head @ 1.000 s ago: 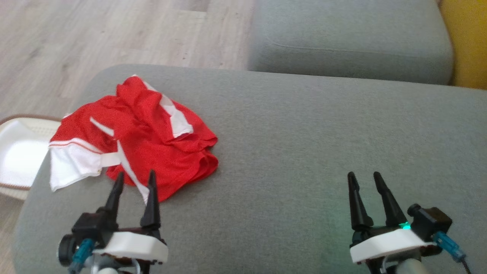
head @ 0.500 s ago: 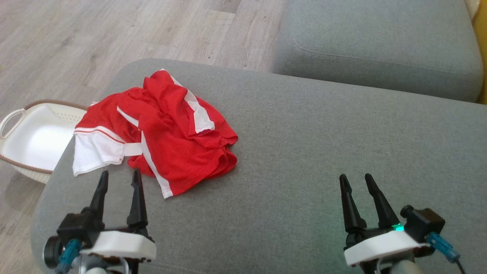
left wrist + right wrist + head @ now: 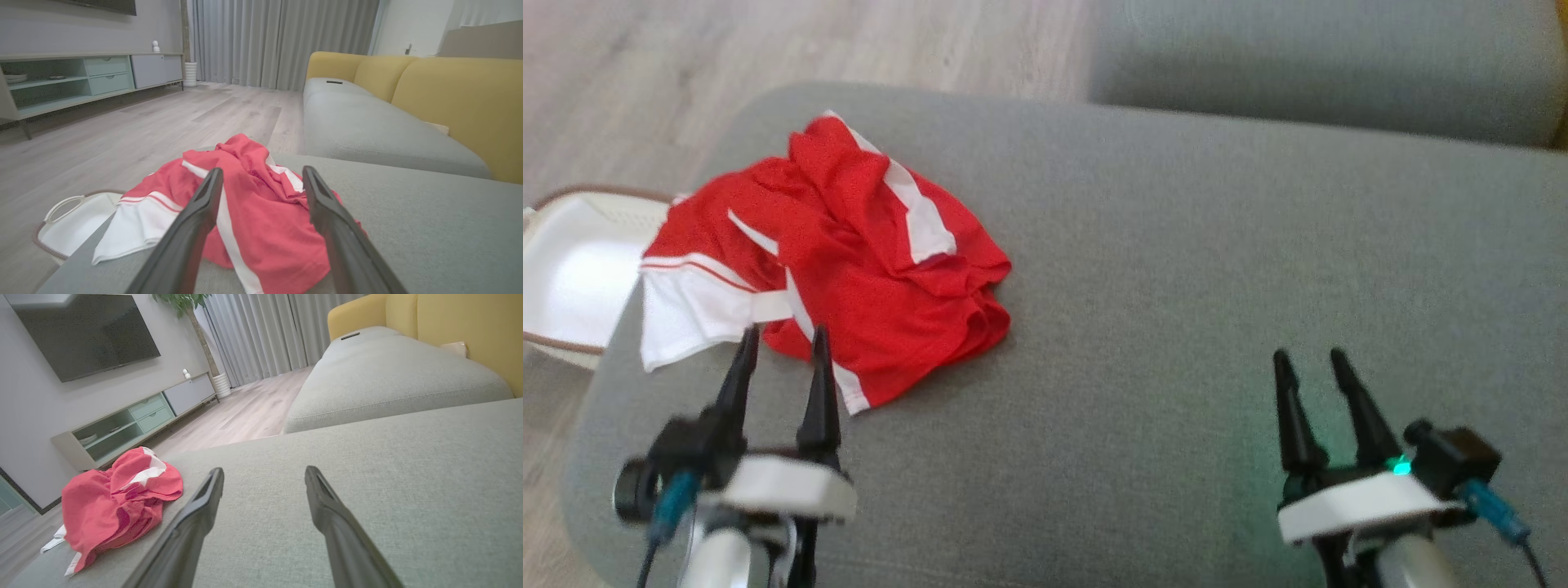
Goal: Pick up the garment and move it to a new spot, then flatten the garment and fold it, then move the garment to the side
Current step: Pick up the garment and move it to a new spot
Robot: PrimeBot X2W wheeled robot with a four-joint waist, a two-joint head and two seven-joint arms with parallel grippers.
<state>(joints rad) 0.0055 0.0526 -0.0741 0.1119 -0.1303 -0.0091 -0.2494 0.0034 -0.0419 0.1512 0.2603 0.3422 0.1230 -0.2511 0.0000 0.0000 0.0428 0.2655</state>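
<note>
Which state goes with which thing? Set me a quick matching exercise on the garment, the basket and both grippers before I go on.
Things:
1. garment
2. basket
3. left gripper
4. right gripper

States:
A. jaws open over bare cushion
B. on the floor beside the cushion's left end
C. crumpled in a heap on the cushion
D. jaws open, tips at the red cloth's near edge

Pairs: 1-C; 2-B; 3-D; 4-A

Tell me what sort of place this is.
Probably a home living room: a grey and yellow sofa, a wall-mounted television above a low cabinet, and long curtains.
</note>
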